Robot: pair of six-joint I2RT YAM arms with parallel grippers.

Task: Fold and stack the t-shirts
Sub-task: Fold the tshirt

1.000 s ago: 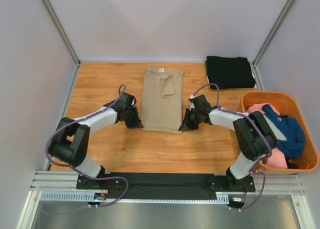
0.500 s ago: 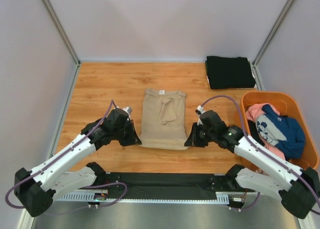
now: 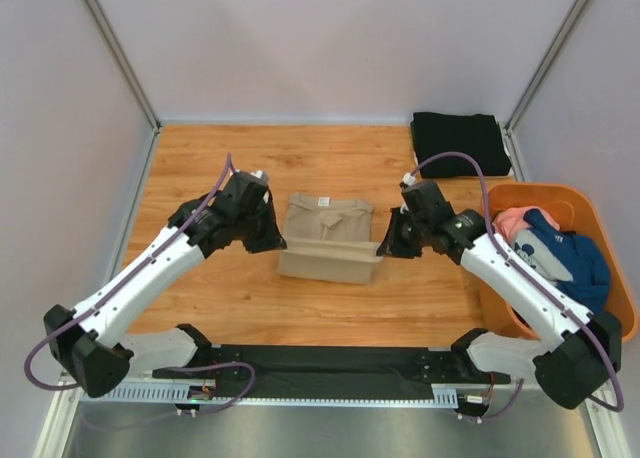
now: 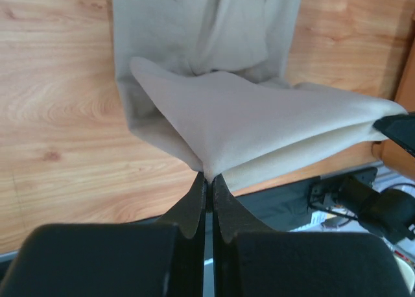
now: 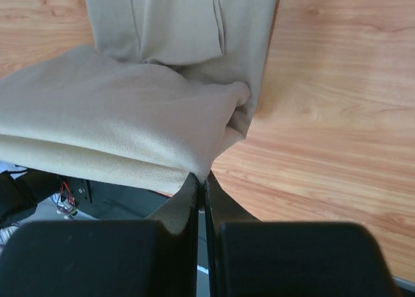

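Observation:
The tan t-shirt [image 3: 329, 236] lies mid-table, its near hem lifted off the wood and carried over the rest. My left gripper [image 3: 281, 244] is shut on the hem's left corner [image 4: 206, 169]. My right gripper [image 3: 384, 251] is shut on the right corner [image 5: 202, 172]. The raised hem hangs as a band between both grippers. A folded black t-shirt [image 3: 460, 144] rests at the far right corner. Pink [image 3: 512, 218] and blue cartoon-print [image 3: 560, 259] t-shirts lie crumpled in the tub.
The orange plastic tub [image 3: 602, 224] stands at the right edge, just past my right arm. Bare wood table [image 3: 200, 168] spreads to the left and behind the tan shirt. A black mat [image 3: 320, 363] runs along the near edge between the arm bases.
Both grippers have lifted the tan shirt's near hem and carried it toward the back, so the shirt now shows much shorter. Both arms have risen higher.

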